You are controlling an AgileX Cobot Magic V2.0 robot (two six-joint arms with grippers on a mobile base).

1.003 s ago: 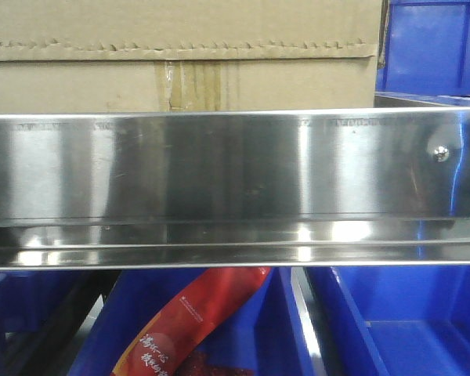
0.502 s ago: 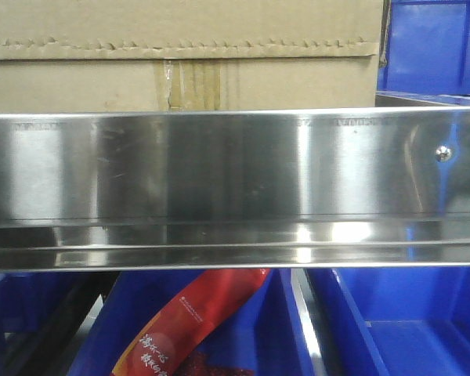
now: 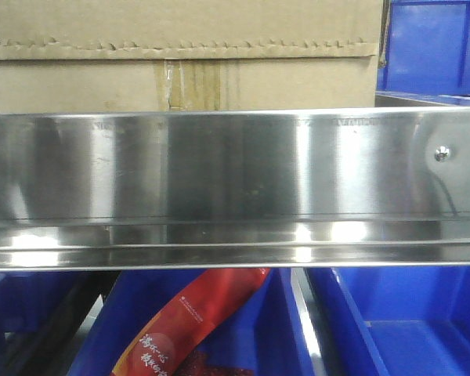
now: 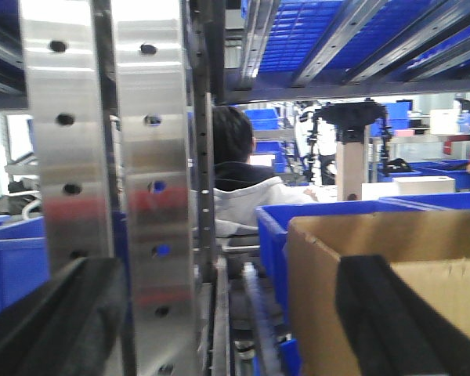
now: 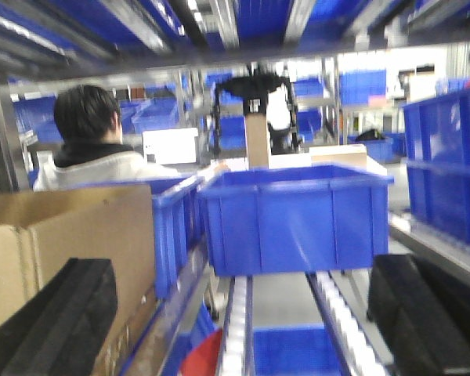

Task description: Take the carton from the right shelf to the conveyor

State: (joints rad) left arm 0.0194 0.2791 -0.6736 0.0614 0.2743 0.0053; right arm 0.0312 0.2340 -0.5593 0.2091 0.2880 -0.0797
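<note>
item: carton [image 3: 180, 55] on the right shelf [image 3: 235, 180], not yet gripped; task judged to be in its opening stage.
detail: the carton sits behind the steel front rail, taped seam facing out, blue bins [image 3: 431, 47] beside it and on the level below. left gripper [image 4: 227, 270] is spread wide and holds nothing, one finger [image 4: 384, 313] over the carton's top, the other by a perforated upright [image 4: 153, 157]. right gripper [image 5: 239, 270] is also spread wide and empty, the carton at its left side, a blue bin ahead. conveyor not in view. remaining: grasp, lift clear of the rail, carry, set down.
</note>
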